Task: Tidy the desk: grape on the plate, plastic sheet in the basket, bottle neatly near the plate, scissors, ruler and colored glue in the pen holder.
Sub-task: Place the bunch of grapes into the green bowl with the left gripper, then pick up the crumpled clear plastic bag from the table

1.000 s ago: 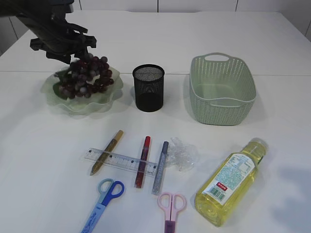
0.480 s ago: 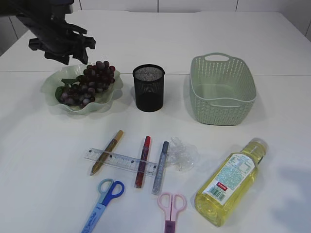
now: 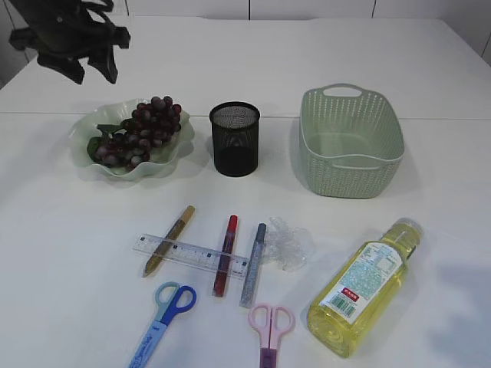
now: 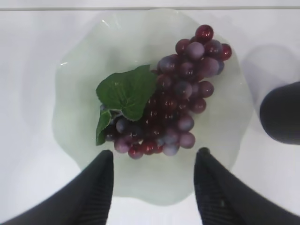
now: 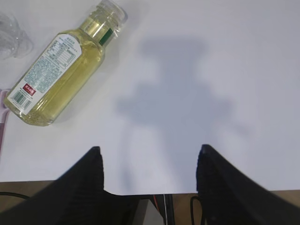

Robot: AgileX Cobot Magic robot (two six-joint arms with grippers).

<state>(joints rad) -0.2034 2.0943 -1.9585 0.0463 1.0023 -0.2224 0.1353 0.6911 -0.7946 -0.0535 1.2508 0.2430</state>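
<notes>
One job looks done: the grape [image 4: 178, 98] lies on the plate [image 4: 75, 70], below the left tool [image 4: 152, 161], which hangs partly open and empty. Right tool [image 5: 147, 161], also spread and empty, has the bottle [image 5: 61, 70] ahead-left, lying flat, neck pointing away; it's nearer.

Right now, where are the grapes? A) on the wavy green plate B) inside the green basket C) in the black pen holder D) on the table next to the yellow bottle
A, because the grapes sit on the wavy green plate, and the left wrist view shows the bunch resting on it between the open left tool fingers.
</notes>
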